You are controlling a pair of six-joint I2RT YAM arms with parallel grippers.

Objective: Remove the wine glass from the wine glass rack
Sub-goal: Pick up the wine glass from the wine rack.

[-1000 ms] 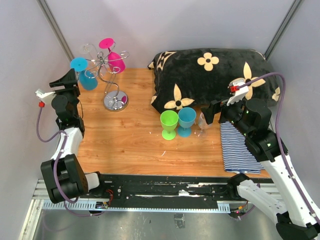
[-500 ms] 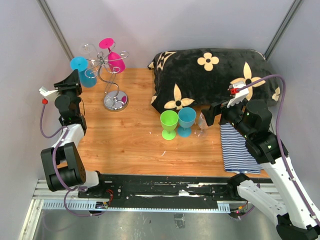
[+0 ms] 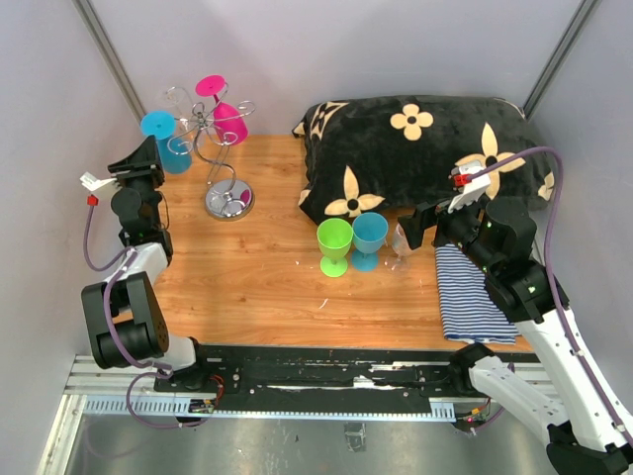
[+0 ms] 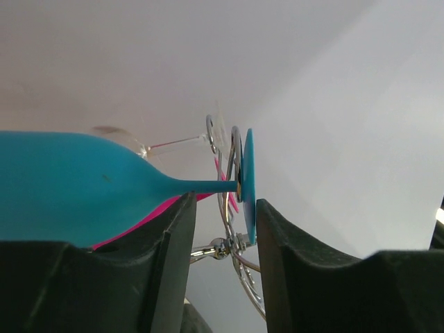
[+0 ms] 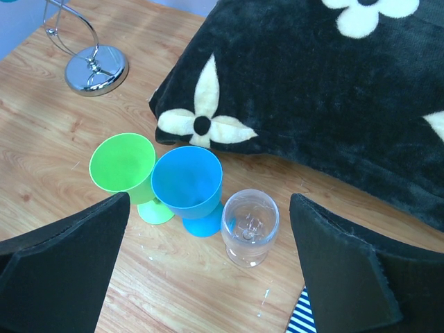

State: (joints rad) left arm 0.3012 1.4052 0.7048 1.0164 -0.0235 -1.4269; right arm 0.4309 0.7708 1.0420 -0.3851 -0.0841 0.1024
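Wooden tabletop point(image 3: 257, 282) beneath everything, closed in by pale walls. Across its far right corner, a black pillow point(image 3: 425, 158) with cream flowers. In front of the pillow, along the right edge, a folded blue-and-white striped cloth point(image 3: 473, 297).

Right arm point(image 3: 529, 287) reaching in from the near right, over the striped cloth. Right gripper point(image 5: 208, 205) hanging above three standing glasses, fingers point(image 5: 62, 270) spread wide and released. Holds nothing.

Left arm point(image 3: 138, 262) raised along the left edge, left gripper point(image 4: 223, 205) pointed at the rack. Fingers point(image 4: 173, 236) parted, not clenched on anything. Glass stem crossing just past their tips.

Wine glass rack point(image 3: 220, 163) at the far left of the tabletop, round chrome base point(image 3: 229, 202) flat on the wood, well apart from the standing glasses. Carries three glasses hung by the foot from its curled hooks:
- blue wine glass point(image 3: 175, 156) on the left side, nearest the left gripper, still on the rack, foot against a hook
- pink wine glass point(image 3: 230, 121) toward the back
- clear wine glass point(image 3: 178, 97), faint against the wall

Upright in a row near the pillow's front edge:
- green goblet point(image 5: 123, 163)
- blue goblet point(image 5: 187, 182) close beside it
- small clear glass point(image 5: 250, 222) just beside the blue goblet, nearest the striped cloth
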